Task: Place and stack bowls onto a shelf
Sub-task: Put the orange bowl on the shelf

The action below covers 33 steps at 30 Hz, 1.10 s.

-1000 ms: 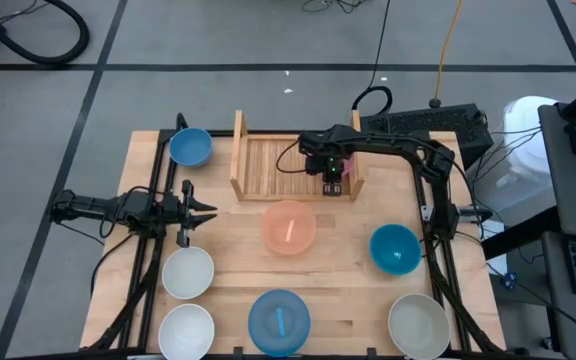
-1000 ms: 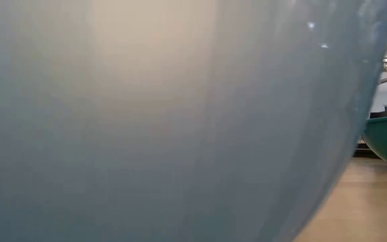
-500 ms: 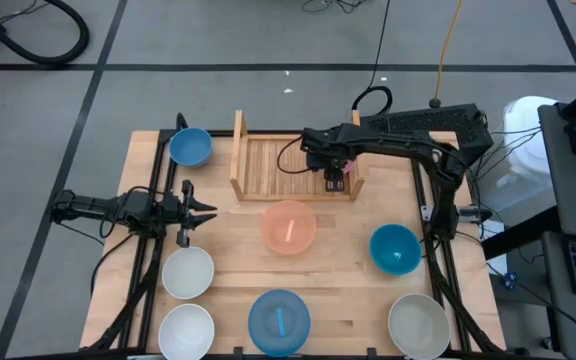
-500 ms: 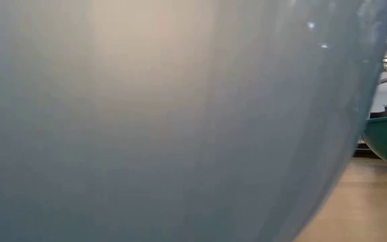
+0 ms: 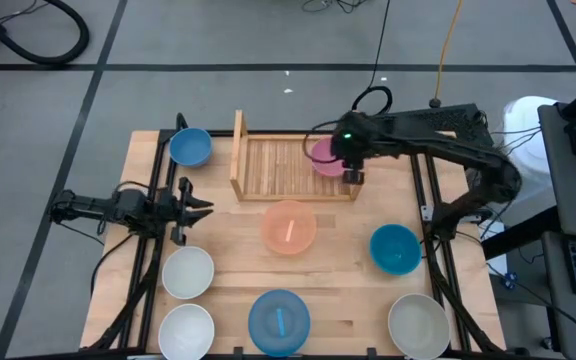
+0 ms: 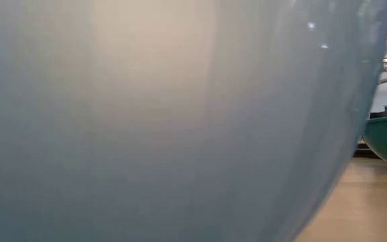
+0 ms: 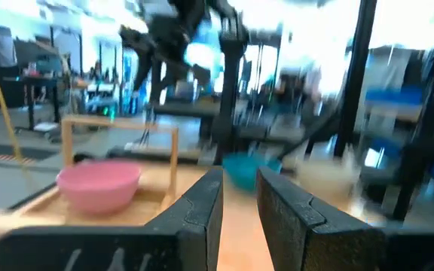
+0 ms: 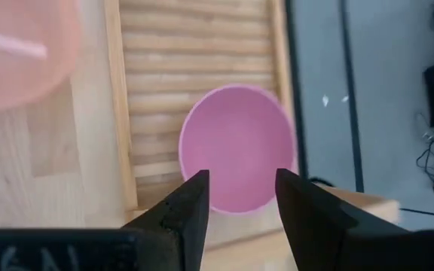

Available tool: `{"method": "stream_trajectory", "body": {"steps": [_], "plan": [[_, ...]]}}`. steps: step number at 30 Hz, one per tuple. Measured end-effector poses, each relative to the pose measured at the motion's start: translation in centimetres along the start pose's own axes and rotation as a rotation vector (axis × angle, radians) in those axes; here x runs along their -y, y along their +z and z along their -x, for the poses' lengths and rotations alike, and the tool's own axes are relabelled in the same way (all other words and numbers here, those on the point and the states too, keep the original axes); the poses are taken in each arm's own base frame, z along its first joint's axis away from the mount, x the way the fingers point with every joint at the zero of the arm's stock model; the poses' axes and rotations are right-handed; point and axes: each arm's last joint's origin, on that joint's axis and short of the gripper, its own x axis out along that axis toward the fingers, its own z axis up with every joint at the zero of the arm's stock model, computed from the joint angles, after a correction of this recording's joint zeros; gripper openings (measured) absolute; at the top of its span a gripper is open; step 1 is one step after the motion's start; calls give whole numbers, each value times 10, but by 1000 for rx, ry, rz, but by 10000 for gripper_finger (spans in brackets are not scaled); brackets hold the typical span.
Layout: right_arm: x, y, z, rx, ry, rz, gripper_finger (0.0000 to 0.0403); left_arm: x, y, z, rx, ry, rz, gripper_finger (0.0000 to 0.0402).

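Above the right end of the low light-wood slatted shelf (image 5: 293, 165) my right gripper (image 5: 353, 176) hung with its fingers (image 8: 183, 211) parted and nothing between them — the small round pink plastic bowl (image 5: 325, 157) sat free on the slats below, upright, close against the shelf's right side board. From my right wrist the pink bowl (image 8: 237, 147) showed whole beyond the fingertips, touched by neither.

My left gripper (image 5: 196, 208) waited at the table's left edge, well apart from the shelf, its fingers (image 7: 202, 211) a little apart and holding nothing.

On the large wooden tabletop (image 5: 343, 290) the other bowls lay loose: a blue plastic bowl (image 5: 190, 147) at the far left corner beside the shelf, a translucent peach bowl (image 5: 288, 226) just in front of the shelf, a teal bowl (image 5: 395, 249) to its right, two white bowls (image 5: 187, 272) one behind the other at the near left, a pale blue bowl (image 5: 279, 321) at the near middle, and a grey-beige bowl (image 5: 418, 325) at the near right. That pale blue bowl's wall (image 6: 166, 121) filled nearly the whole low view.
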Motion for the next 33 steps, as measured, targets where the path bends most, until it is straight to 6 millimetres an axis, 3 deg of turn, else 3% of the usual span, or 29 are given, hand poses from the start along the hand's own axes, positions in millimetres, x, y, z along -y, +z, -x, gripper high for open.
{"method": "stream_trajectory", "body": {"steps": [8,12,21,24,29,33], "plan": [[6,-16,44,134,-40,-149,144,1,26,4,269,-50,281,88],[6,-20,53,159,-46,-163,144,1,32,5,327,-86,385,88],[7,-23,58,166,-48,-163,144,1,38,6,347,-61,379,88],[7,-23,58,165,-49,-152,144,2,44,5,258,-52,448,88],[7,-24,60,169,-53,-135,144,1,54,7,-84,79,526,88],[7,-25,63,179,-59,-109,144,3,75,2,-244,143,494,88]]}}
